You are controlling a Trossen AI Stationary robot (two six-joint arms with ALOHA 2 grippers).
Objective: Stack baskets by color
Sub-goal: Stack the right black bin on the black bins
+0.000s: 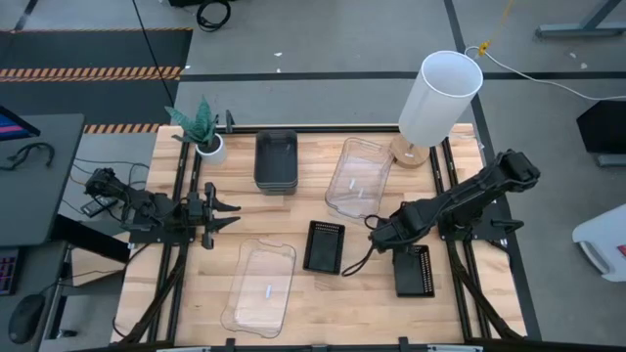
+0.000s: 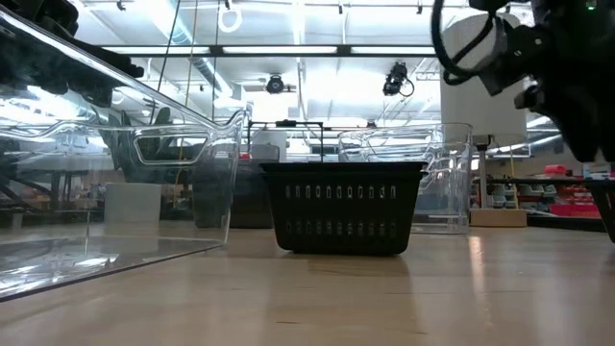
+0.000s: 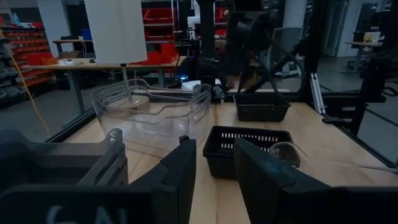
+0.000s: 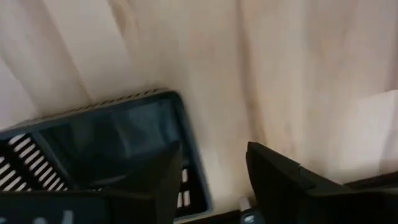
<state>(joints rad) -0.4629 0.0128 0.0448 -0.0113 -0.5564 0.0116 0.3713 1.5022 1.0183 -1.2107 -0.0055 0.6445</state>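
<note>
black perforated plastic marks the two small baskets: one point(image 1: 325, 245) sits mid-surface, the other point(image 1: 414, 270) lies under the right arm. the right gripper point(image 1: 373, 224) hovers just above and beside the latter's corner, fingers spread with nothing between them; one finger point(image 4: 146, 180) hangs over the basket's rim, the other over bare wood, likely to straddle the wall for a lift onto its twin. the dark grey baskets point(image 1: 276, 161) already sit nested at the back, by a clear basket point(image 1: 358, 176). another clear basket point(image 1: 259, 286) lies near the front. the left gripper point(image 1: 223, 212) waits at the left edge, fingers point(image 3: 180, 174) partly apart, empty.
</note>
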